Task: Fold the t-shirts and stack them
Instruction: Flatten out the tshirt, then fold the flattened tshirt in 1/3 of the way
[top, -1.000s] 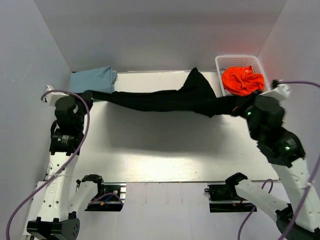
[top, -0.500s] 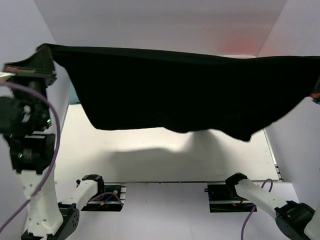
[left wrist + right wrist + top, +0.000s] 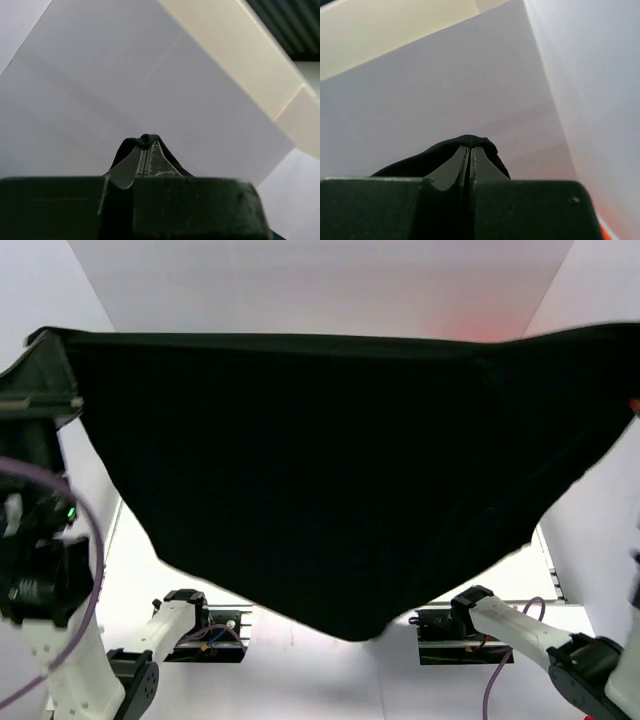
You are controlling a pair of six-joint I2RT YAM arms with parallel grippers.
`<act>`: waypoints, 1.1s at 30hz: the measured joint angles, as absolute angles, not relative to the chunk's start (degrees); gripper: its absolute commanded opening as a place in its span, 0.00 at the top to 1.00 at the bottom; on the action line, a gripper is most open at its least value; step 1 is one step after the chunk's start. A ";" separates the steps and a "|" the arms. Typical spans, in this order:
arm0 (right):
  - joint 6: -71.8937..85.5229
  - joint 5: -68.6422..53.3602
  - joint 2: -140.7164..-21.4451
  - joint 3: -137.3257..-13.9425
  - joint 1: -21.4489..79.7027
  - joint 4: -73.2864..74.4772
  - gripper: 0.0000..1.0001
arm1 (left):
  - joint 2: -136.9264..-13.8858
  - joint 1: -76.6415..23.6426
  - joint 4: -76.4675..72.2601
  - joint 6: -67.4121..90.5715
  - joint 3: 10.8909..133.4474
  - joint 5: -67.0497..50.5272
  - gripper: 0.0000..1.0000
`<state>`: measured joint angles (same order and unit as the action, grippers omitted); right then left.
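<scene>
The large black t-shirt (image 3: 340,470) hangs stretched wide and high between my two arms, close to the top camera, and hides most of the table. My left gripper (image 3: 145,142) is shut on a black fold of the shirt (image 3: 146,138) at its left top corner. My right gripper (image 3: 470,150) is shut on another black fold (image 3: 475,141) at its right top corner. Both wrist views point up at the white walls. The light blue and orange t-shirts are hidden behind the black one.
White enclosure walls (image 3: 300,285) rise at the back and both sides. A strip of the white table (image 3: 130,570) shows under the shirt at the left. Both arm bases (image 3: 205,625) sit at the near edge. The mesh basket is hidden.
Both arms have raised the black shirt from a rope-like stretch low over the table to a wide sheet held high. It now hangs higher and closer to the camera, covering the basket and the blue shirt.
</scene>
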<state>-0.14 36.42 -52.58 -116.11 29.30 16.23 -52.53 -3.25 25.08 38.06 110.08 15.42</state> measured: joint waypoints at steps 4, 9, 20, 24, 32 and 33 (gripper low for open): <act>-6.42 41.41 -57.52 -109.45 29.28 6.11 1.00 | -56.71 -3.25 23.33 37.23 105.78 16.86 1.00; -13.74 47.31 -69.56 -94.11 28.03 -9.39 1.00 | -66.26 -3.16 17.32 35.27 93.43 20.21 1.00; -7.86 38.04 -100.16 -82.72 18.28 -8.99 1.00 | -105.45 -3.29 5.61 33.98 75.92 20.47 1.00; -5.67 31.48 -106.17 -83.02 15.99 -8.25 1.00 | -115.44 -3.49 5.93 33.50 80.86 20.05 1.00; -2.13 23.51 -111.07 -85.06 14.66 -1.15 1.00 | -119.63 -3.49 4.10 32.77 86.46 18.59 1.00; -1.30 22.94 -111.07 -85.84 14.61 0.21 1.00 | -119.70 -3.49 4.05 32.60 86.87 18.55 1.00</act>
